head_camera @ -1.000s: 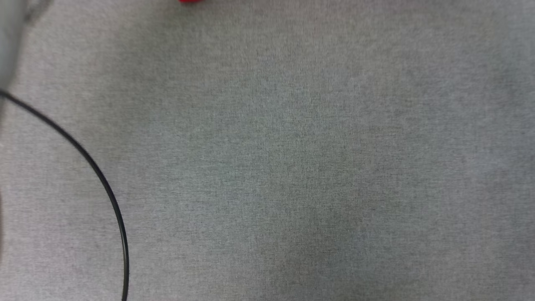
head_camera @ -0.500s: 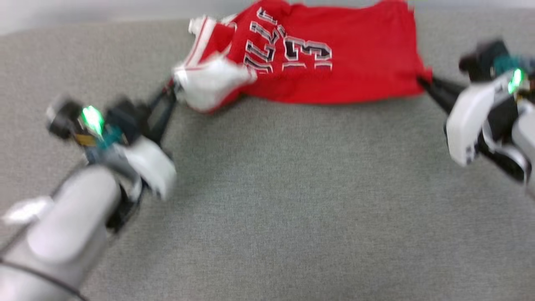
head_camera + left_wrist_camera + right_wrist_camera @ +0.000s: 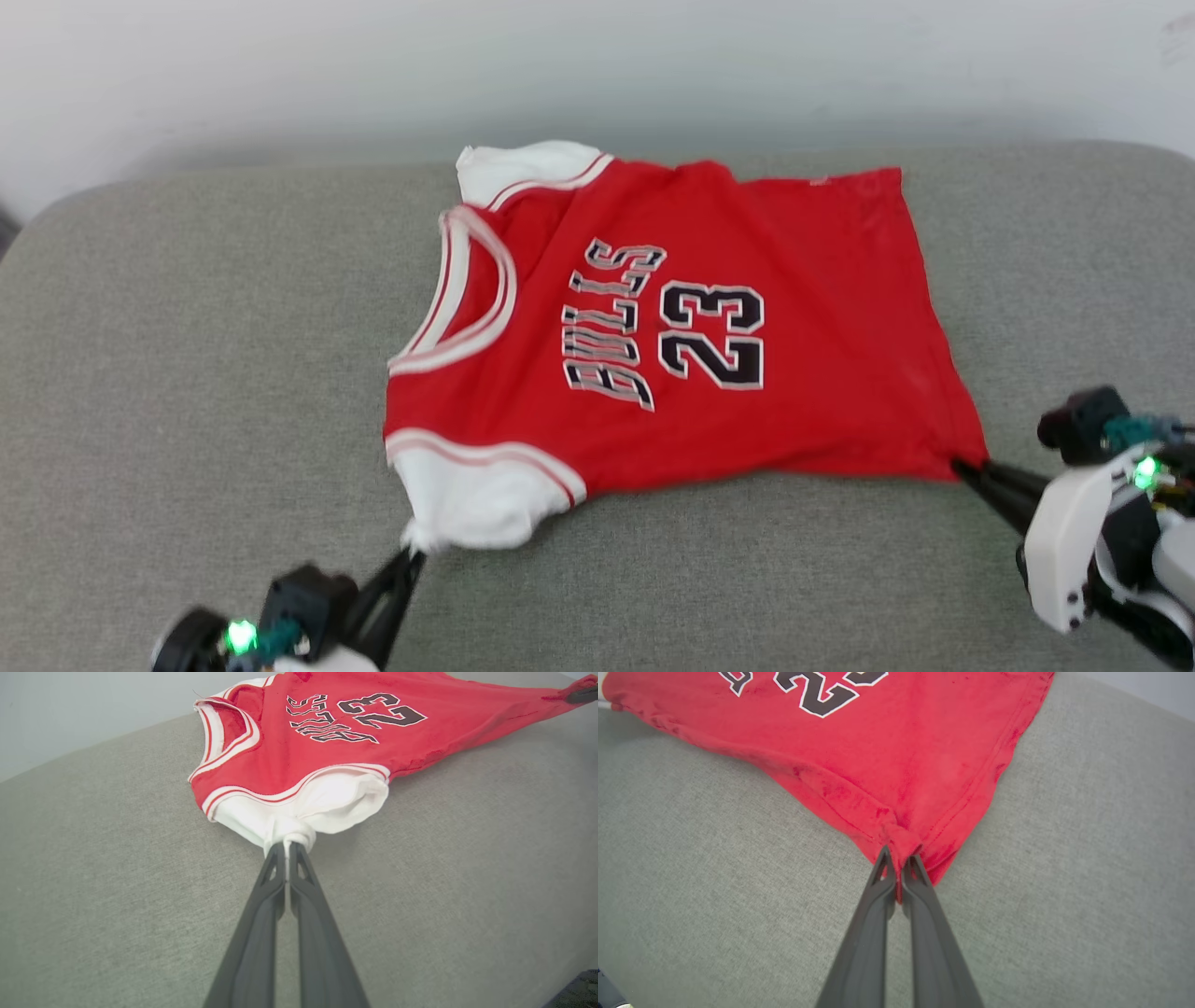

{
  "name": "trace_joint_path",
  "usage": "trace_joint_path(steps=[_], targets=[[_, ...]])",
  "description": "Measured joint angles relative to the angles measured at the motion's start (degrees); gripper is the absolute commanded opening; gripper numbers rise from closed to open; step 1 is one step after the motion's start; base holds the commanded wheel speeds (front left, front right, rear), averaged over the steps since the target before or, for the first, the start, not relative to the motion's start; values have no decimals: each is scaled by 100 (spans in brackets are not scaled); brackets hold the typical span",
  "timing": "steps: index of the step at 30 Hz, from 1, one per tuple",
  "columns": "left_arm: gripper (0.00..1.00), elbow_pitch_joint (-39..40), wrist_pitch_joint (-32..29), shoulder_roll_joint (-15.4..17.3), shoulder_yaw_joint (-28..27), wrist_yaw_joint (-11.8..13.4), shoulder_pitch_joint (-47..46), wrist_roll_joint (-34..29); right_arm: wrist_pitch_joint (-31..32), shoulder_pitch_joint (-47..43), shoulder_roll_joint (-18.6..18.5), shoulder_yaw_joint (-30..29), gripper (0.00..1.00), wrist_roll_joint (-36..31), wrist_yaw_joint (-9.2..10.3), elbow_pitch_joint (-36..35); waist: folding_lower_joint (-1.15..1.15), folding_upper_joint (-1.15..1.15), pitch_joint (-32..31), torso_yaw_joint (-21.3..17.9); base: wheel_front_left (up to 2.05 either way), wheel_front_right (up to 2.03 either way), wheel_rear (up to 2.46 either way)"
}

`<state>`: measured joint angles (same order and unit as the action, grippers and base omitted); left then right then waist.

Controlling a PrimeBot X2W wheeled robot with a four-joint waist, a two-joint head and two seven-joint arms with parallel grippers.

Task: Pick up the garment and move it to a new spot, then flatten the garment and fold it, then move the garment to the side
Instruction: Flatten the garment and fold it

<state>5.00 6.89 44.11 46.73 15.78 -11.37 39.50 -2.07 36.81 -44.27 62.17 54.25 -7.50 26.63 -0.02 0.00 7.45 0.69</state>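
Two pinches hold the soft, floppy Bulls jersey [image 3: 672, 420]: left end effector [image 3: 286, 847] on its white sleeve [image 3: 336, 805], right end effector [image 3: 900, 853] on its hem [image 3: 971, 807].

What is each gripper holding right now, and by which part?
Both hold the red BULLS 23 jersey: the left gripper is shut on the edge of its near white sleeve, the right gripper on a bottom hem corner.

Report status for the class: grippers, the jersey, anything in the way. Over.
Left gripper shut on white sleeve of garment. Right gripper shut on red hem corner. Garment spread print-up on grey cushion, unfolded. No obstruction seen.
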Motion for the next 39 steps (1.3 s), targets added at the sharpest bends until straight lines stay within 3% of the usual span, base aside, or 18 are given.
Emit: trace_joint_path(steps=[6,13,18,26,39], targets=[[0,348,44,-9,179,349,1009,355,111,-878,-174,-114,0,-80,0,-278,0,0,-361,-6,0,0,0],[0,344,92,-145,326,426,1575,646,220,-1580,-382,-363,0,-131,-1,-553,0,0,-658,41,0,0,0],[0,391,186,-53,335,564,2093,887,381,-2169,-569,-645,0,-138,-1,-847,0,0,-823,45,0,0,0],[0,307,186,-66,410,413,2077,881,680,-2777,-589,-1218,0,-274,0,-1177,1,0,-821,90,0,0,0],[0,-220,231,-134,69,-145,227,258,814,-2855,-134,-2736,0,-681,0,-1519,2,0,-396,56,0,0,0]])
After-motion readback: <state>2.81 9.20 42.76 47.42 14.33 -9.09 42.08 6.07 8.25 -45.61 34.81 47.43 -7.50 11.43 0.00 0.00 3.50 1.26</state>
